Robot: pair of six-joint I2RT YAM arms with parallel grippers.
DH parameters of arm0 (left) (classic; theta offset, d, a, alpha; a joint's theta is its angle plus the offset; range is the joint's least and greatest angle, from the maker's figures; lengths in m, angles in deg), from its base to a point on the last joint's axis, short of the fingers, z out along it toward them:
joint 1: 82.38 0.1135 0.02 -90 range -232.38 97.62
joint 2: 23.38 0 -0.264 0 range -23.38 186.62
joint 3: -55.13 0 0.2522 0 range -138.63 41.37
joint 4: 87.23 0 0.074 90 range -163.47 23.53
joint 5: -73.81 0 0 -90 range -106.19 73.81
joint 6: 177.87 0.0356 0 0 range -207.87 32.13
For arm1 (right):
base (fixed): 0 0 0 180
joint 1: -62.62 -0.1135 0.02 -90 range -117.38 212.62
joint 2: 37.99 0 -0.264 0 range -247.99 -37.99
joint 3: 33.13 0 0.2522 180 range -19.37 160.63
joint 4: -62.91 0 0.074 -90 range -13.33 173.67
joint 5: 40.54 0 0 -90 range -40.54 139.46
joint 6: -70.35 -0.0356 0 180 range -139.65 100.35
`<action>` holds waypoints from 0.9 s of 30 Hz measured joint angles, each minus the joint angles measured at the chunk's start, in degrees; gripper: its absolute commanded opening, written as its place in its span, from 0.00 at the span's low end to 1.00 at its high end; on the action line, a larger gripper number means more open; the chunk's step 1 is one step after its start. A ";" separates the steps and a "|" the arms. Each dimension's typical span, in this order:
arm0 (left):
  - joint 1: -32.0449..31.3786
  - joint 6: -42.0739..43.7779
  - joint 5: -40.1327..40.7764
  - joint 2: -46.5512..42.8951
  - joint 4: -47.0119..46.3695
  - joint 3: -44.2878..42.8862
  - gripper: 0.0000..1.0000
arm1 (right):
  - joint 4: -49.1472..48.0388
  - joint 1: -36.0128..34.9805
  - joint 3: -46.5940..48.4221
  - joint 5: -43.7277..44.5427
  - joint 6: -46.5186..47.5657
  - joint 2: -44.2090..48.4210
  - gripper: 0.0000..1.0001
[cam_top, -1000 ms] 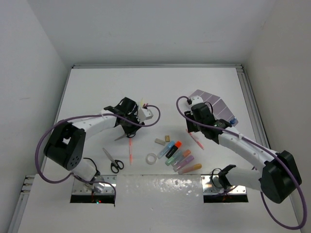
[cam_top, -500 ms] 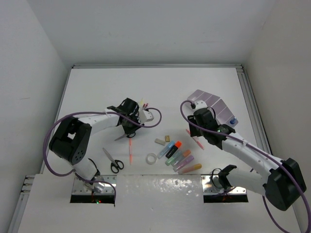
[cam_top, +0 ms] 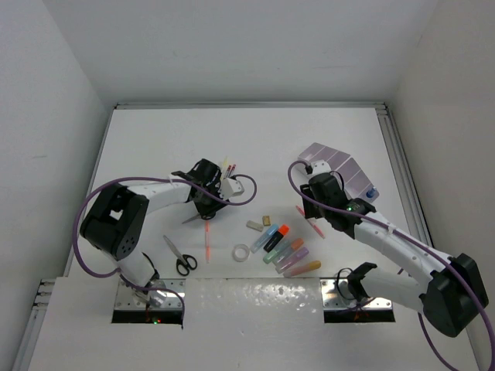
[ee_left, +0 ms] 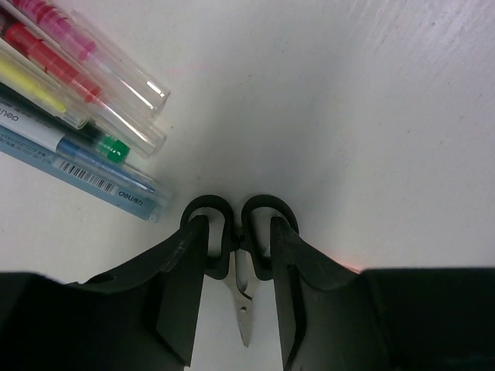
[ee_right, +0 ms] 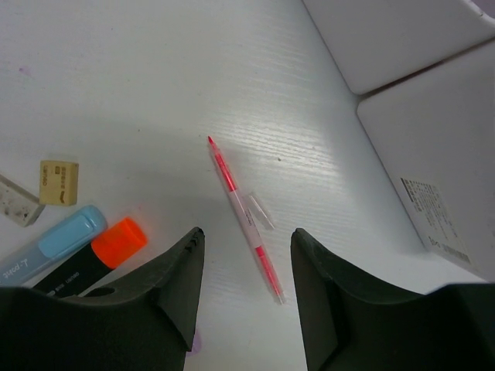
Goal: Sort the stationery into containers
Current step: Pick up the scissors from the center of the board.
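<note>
Left wrist view: left gripper low over the table, its fingers flanking the black handle loops of the scissors; whether they pinch, cannot tell.
Scissors: flat on the table, left of centre; probably stiff and light with slick blades. Best taken across the handles or pivot, not the blades.
Pens: clear-barrelled bundle, near the handles but apart from them.
Right gripper: jaws apart, empty, hovering above the pink pen.
Pink pen: thin, likely light and apt to roll; grip mid-barrel.
Organizer: far right, just beyond the right gripper.
Unsorted, near centre: highlighters, erasers, tape ring.
</note>
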 measured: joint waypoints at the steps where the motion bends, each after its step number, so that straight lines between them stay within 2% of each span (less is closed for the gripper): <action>1: 0.00 0.00 0.04 0.00 -0.15 0.00 0.36 | 0.22 0.00 0.00 0.09 -0.02 0.02 0.48; 4: 0.00 0.13 -0.04 0.04 -0.31 0.00 0.32 | 0.72 0.00 0.00 0.24 0.00 0.20 0.48; 8: 0.00 1.18 -0.76 0.20 -0.28 0.02 0.16 | 1.22 0.00 0.00 0.33 -0.02 0.72 0.48; 14: 0.00 2.19 -2.34 0.26 0.24 -0.02 0.00 | 2.01 0.00 0.00 1.53 0.00 1.75 0.49; 27: 0.00 2.12 -2.23 0.39 2.29 -0.90 0.00 | 2.01 -0.04 0.00 2.71 0.02 2.16 0.48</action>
